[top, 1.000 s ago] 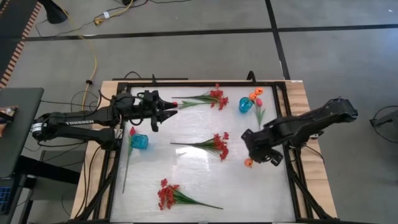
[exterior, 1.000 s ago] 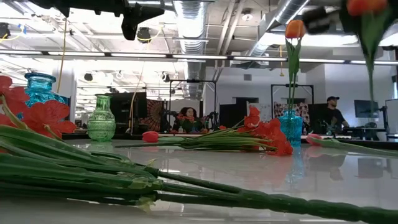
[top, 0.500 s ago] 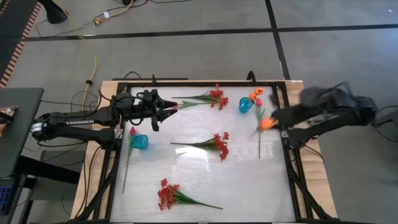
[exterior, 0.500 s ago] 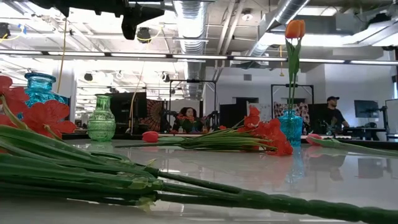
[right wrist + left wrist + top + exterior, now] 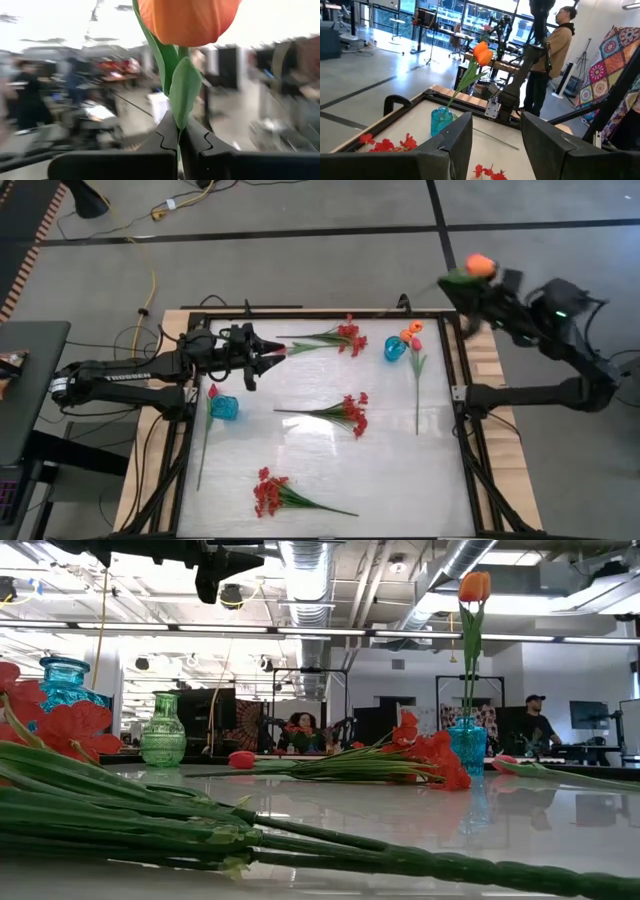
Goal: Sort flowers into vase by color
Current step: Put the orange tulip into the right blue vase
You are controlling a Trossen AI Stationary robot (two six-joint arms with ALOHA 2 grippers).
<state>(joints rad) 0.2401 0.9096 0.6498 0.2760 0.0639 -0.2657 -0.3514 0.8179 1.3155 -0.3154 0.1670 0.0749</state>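
My right gripper [image 5: 478, 283] is raised beyond the table's far right corner, shut on an orange tulip [image 5: 481, 264]; its bud fills the right wrist view above the gripper [image 5: 179, 131]. Two more orange tulips stand with their stems in a blue vase [image 5: 394, 349]. A red-pink tulip [image 5: 417, 385] lies flat beside that vase. Another red-pink tulip [image 5: 205, 435] lies by a second blue vase [image 5: 224, 408]. Three red sprays [image 5: 340, 337], [image 5: 340, 413], [image 5: 280, 496] lie on the table. My left gripper [image 5: 280, 351] hovers open at the far left, next to the far spray. My right gripper pinches the orange tulip's stem and leaf [image 5: 181, 112] just below the bud between its two fingers [image 5: 167, 135]. The bud [image 5: 187, 17] stands upright above the fingers, and the flower is lifted clear of the table. The lower stem is hidden behind the fingers.
A green vase [image 5: 163, 730] stands at the table's far left in the low view, beside a blue one [image 5: 62, 680]. A black frame [image 5: 455, 395] runs around the table. People stand in the room beyond [image 5: 552, 55]. The white table top [image 5: 400, 470] is bare at its near right.
My right gripper has carried the orange tulip up from low over the table's right side toward the far right corner and past it. It has turned, but the bud still stands upward. My left arm has kept still.
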